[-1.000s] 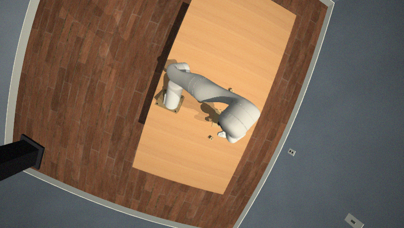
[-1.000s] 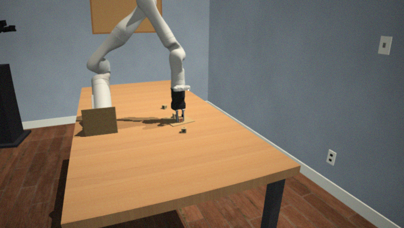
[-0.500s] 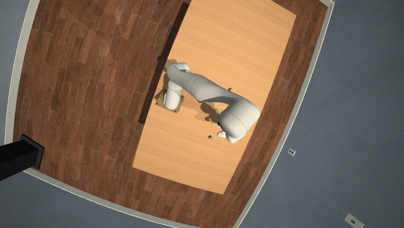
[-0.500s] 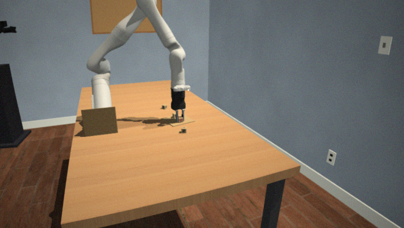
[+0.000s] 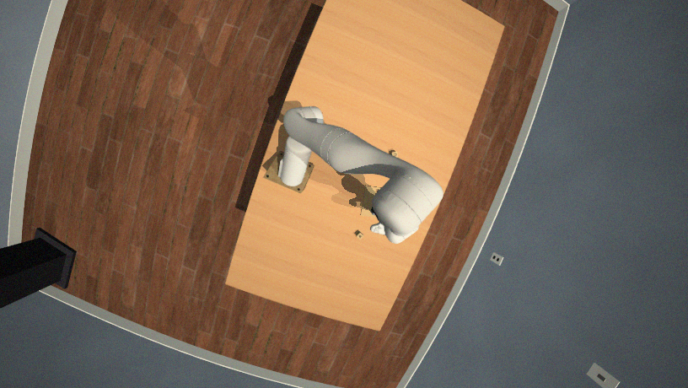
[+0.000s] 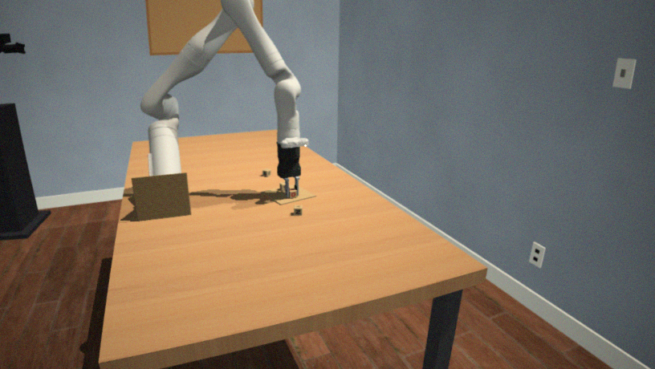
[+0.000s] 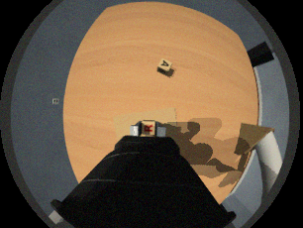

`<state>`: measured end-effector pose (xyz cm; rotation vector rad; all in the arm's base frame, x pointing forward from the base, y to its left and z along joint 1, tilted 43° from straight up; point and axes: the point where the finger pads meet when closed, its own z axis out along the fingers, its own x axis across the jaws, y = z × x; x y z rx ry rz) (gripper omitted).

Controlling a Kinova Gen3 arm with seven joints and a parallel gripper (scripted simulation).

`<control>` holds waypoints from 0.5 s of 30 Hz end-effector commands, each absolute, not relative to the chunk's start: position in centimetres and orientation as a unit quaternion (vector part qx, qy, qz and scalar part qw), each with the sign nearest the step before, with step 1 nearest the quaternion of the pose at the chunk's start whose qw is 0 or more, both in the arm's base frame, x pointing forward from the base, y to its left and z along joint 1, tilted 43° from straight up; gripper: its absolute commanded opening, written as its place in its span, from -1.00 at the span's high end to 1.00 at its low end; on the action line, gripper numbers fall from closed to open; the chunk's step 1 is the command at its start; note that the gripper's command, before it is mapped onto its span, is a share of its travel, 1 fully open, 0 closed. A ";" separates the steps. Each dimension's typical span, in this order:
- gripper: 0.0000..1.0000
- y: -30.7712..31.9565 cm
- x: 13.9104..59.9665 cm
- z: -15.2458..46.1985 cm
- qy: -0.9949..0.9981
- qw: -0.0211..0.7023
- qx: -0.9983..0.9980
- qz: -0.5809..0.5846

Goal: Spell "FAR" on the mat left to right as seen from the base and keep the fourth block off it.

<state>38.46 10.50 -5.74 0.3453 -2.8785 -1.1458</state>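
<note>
My gripper [image 6: 292,191] [image 7: 148,126] points straight down over the tan mat [image 6: 307,196] [image 7: 123,123]. Its fingers are shut on the block with a red R [image 6: 293,194] [image 7: 148,127], which sits at mat level. In the wrist view the R block fills the gap between both fingertips. The A block [image 5: 358,233] [image 6: 297,210] [image 7: 165,64] lies on the table just off the mat, nearer the table's front. Another block [image 5: 393,153] [image 6: 266,172] lies off the mat, further back. A further block [image 6: 281,187] peeks out behind the fingers; its letter is hidden.
A brown upright board [image 6: 160,196] [image 7: 252,135] stands near the arm's base [image 6: 164,151] [image 5: 294,166]. The arm's shadow falls across the table between the base and the mat. The table's right edge [image 6: 394,206] is close to the mat.
</note>
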 end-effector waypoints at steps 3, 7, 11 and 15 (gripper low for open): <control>0.01 10.1 38.7 -6.1 -0.925 0.008 0.113 -0.364; 0.01 10.0 38.7 -6.1 -0.925 0.008 0.113 -0.364; 0.01 10.0 38.8 -6.1 -0.925 0.007 0.112 -0.363; 0.01 10.0 38.8 -6.1 -0.925 0.008 0.112 -0.364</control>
